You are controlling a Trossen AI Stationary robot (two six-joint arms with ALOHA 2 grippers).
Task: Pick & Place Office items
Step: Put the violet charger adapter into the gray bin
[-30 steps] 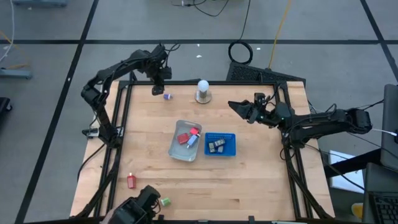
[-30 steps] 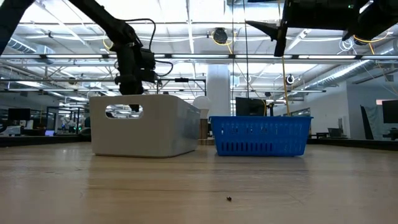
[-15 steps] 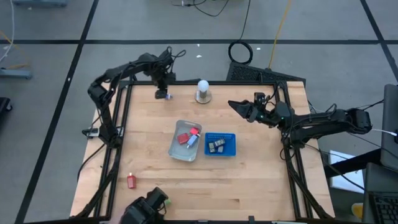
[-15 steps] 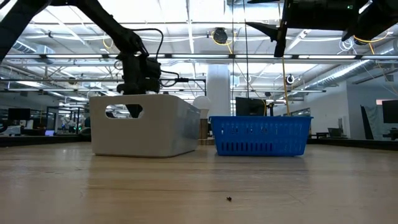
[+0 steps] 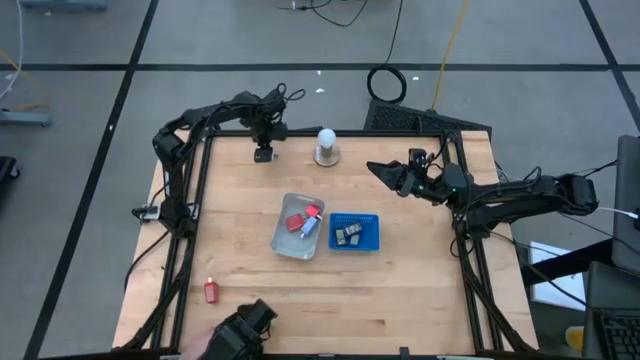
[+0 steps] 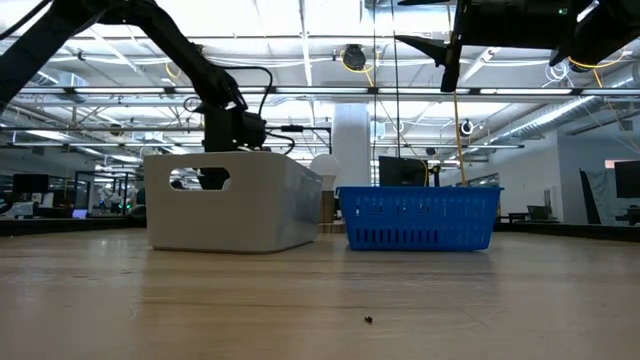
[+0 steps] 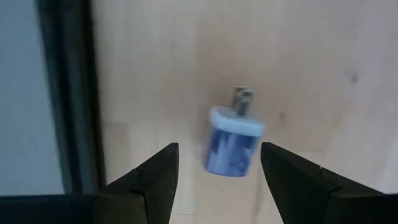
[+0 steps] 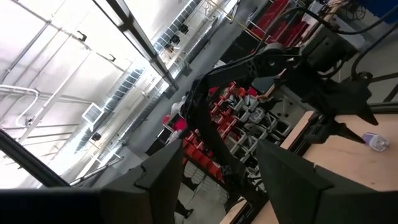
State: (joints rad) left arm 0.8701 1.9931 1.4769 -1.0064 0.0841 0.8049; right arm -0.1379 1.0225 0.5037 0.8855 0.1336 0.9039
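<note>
A small blue office item (image 7: 233, 142) with a light-blue cap and metal prongs lies flat on the wood near the table's far left corner. My left gripper (image 7: 219, 149) (image 5: 264, 152) hangs over it, pointing down and open, one finger on each side without touching. The gripper hides the item in the high view. My right gripper (image 5: 380, 170) (image 8: 217, 149) is open and waits high over the right side of the table. Red and blue items lie in the clear tray (image 5: 283, 243), dark ones in the blue basket (image 5: 372, 218). A red item (image 5: 211, 291) lies near the left near corner.
A white ball on a round base (image 5: 326, 145) stands just right of my left gripper, by the far edge. The table's dark frame rail (image 7: 68, 93) runs close beside the blue item. A dark shape (image 5: 243, 338) sits at the near edge. Bare wood lies around the trays.
My left gripper has come down over the blue item, which it now covers in the high view. The dark shape at the near edge has shifted right, and the green item beside it no longer shows.
</note>
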